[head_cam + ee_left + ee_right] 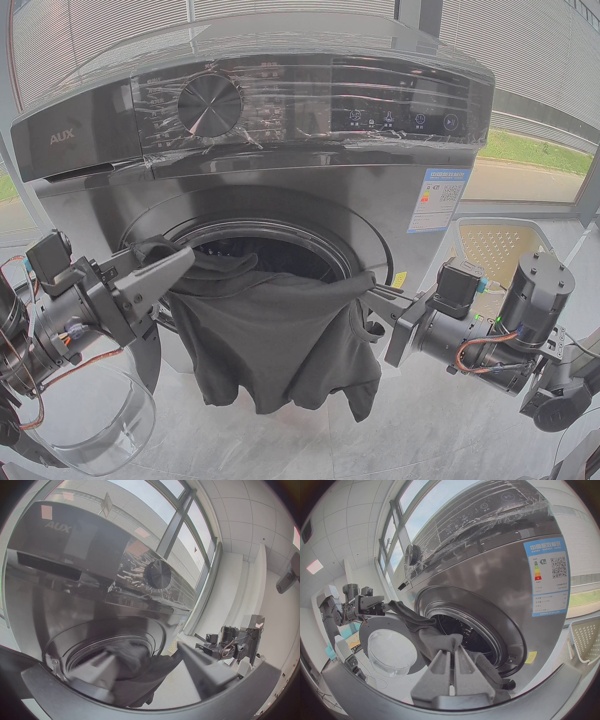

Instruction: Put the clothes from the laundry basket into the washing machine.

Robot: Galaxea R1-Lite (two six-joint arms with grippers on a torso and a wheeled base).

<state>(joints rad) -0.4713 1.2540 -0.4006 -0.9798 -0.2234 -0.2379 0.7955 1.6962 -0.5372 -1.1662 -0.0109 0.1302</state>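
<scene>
Your right gripper [454,648] is clamped on a fold of the dark garment [275,337], its fingers pressed flat together. Your left gripper [184,256] has its jaws standing wide. The garment's other corner lies over and behind its near finger, and you cannot tell how firmly it is caught there.

Between the two grippers the cloth sags in a broad sheet. Its hem hangs free above the tiled floor [406,431], with open room beneath.

Just under the left gripper the round glass door [94,425] is swung open, its rim close to that wrist.

Just beyond both grippers is the drum opening [269,250]. The garment's upper edge crosses in front of its lower half; whether it touches the chrome rim cannot be told. The upper half of the opening is unobstructed and dark inside.

Above it rises the front of the washing machine [350,194].

Beyond the right gripper, on its outer side, the cream laundry basket [500,244] stands beside the machine, well apart from the cloth.
</scene>
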